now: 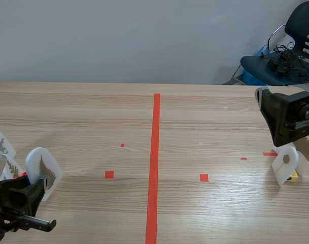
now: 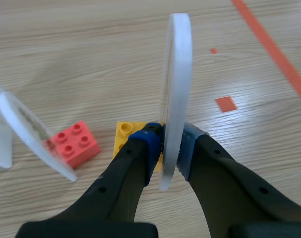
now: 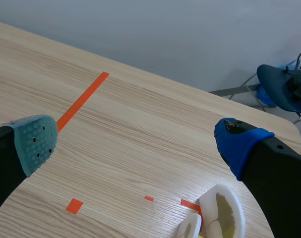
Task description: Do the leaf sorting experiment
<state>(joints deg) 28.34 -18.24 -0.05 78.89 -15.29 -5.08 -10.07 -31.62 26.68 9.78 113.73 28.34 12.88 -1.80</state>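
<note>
Left gripper (image 2: 171,146) pinches white leaf tile (image 2: 177,74) by lower edge. Tile upright, over yellow brick (image 2: 124,135); red brick (image 2: 73,143) just beside. Other tiles (image 2: 29,130) lean nearby, at table's left side.

Right gripper (image 3: 136,143) spread wide, holds nothing, raised above right tiles (image 3: 223,214).

Judgement: sorting looks far from done. Tiles sit in clusters at both sides, none near middle line. Held tile not yet set down, right tiles not yet gripped.

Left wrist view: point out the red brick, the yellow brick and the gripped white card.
red brick (image 2: 73,144), left wrist view, studded top.
yellow brick (image 2: 125,136), left wrist view, studded corner.
white card (image 2: 177,74), left wrist view, upper edge.
</note>
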